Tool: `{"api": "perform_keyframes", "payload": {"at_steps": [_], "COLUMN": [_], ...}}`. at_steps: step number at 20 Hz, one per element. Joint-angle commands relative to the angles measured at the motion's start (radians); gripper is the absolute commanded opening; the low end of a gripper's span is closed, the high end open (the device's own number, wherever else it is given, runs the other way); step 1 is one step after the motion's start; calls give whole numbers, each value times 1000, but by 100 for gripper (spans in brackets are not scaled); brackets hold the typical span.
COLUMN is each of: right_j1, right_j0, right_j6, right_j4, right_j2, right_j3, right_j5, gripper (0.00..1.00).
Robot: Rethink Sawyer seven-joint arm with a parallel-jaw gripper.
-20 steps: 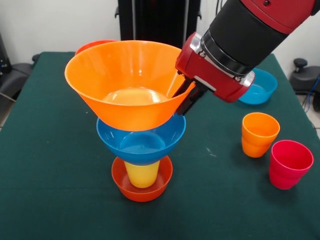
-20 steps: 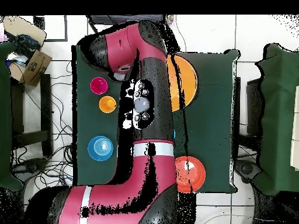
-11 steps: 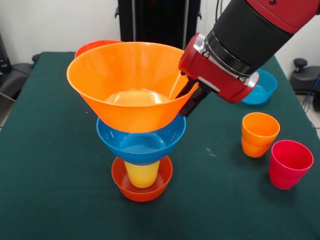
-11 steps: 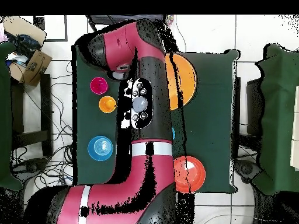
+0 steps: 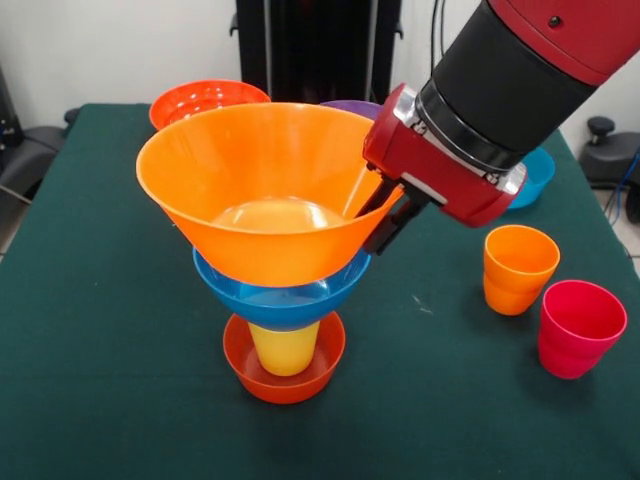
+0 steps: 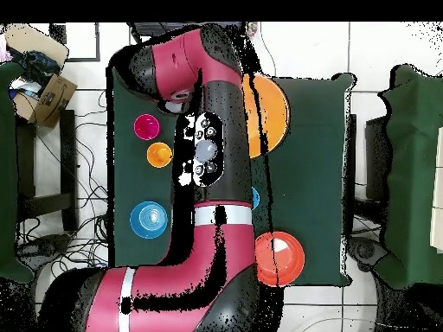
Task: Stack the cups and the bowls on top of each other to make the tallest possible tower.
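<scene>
As far as shows from the front, roughly half done: stands as a three-piece tower (image 5: 283, 300) toward the near edge of the green cloth-covered worktop (image 5: 110, 330), about midway along it. Starts with a small glossy red-orange plastic bowl (image 5: 285, 378), then an upright yellow plastic cup (image 5: 285, 348), and a large blue plastic bowl (image 5: 285, 295), with a large light orange plastic bowl (image 5: 250, 180) held above it, slightly tilted and not yet placed. Red and black gripper (image 5: 368, 225) pinched on that orange bowl's right rim, one finger inside, one outside. Also not yet stacked: an orange plastic cup (image 5: 518, 268) and a pinkish red plastic cup (image 5: 580, 328) near the right edge, a teal-blue bowl (image 5: 537, 172) behind the arm, a medium red-orange bowl (image 5: 205, 98) and a sliver of purple bowl (image 5: 350, 105) toward the far edge. No blue cup to be found. From overhead, mostly covered by the arm: only part of the light orange bowl (image 6: 272, 112) showing, gripper hidden. Loose pieces confirmed along two edges: pinkish red cup (image 6: 145, 126), orange cup (image 6: 159, 155), teal-blue bowl (image 6: 149, 219), red-orange bowl (image 6: 279, 258).
</scene>
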Motion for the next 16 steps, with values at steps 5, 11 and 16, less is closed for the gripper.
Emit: {"api": "perform_keyframes", "payload": {"at_steps": [5,11,16], "right_j1": [35,37,38], "right_j0": [26,29,31], "right_j6": [-152,-150,-149], "right_j4": [5,5,6], "right_j2": [54,47,45], "right_j3": [-17,-19,-23], "right_j5": [55,51,51], "gripper": [0,0,0]}}
